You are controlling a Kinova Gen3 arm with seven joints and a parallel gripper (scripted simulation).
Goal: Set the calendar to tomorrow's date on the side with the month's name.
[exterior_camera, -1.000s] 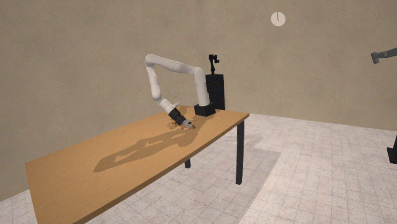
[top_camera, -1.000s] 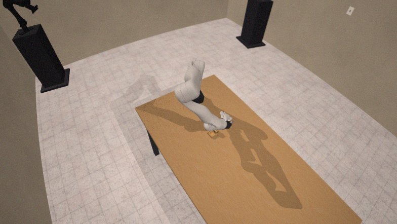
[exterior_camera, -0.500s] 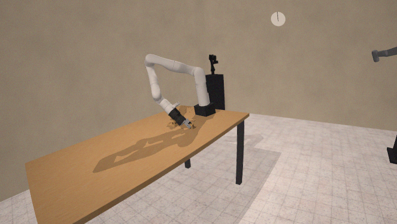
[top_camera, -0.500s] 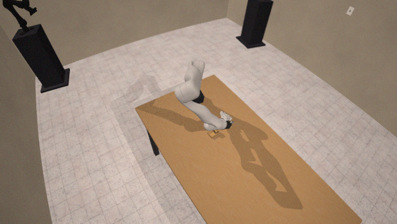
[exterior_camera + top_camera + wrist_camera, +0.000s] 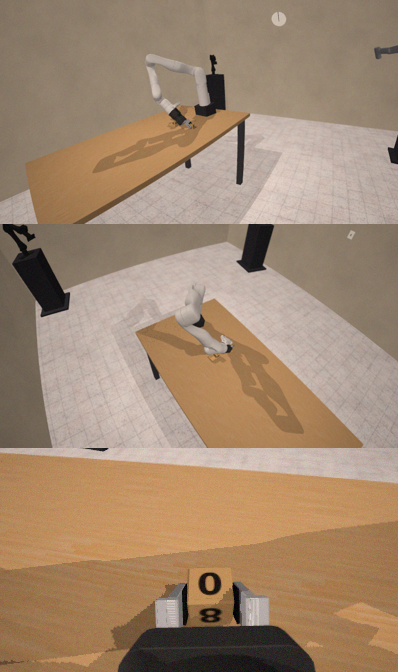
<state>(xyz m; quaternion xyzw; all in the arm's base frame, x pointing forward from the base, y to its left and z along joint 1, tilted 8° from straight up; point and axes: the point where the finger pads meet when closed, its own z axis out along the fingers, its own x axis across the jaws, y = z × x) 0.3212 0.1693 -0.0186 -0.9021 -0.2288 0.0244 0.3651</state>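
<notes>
In the wrist view my gripper (image 5: pixel 209 596) is shut on a wooden date cube (image 5: pixel 210 584). The cube's upper face shows a 0 and the face towards the camera shows an 8. The cube hangs just above the table top (image 5: pixel 100 523), over the arm's shadow. In the exterior view the gripper (image 5: pixel 189 125) is tilted low over the table, a little to the right of the small wooden calendar tray (image 5: pixel 171 124) (image 5: pixel 213 358). The tray lies on the table beside the wrist. What stands in it and its month name are too small to read.
The arm's black base (image 5: pixel 204 109) stands at the table's far end. The long wooden table (image 5: pixel 251 402) stretches away from the tray. Black pedestals (image 5: pixel 41 285) (image 5: pixel 255 247) stand on the floor away from the table.
</notes>
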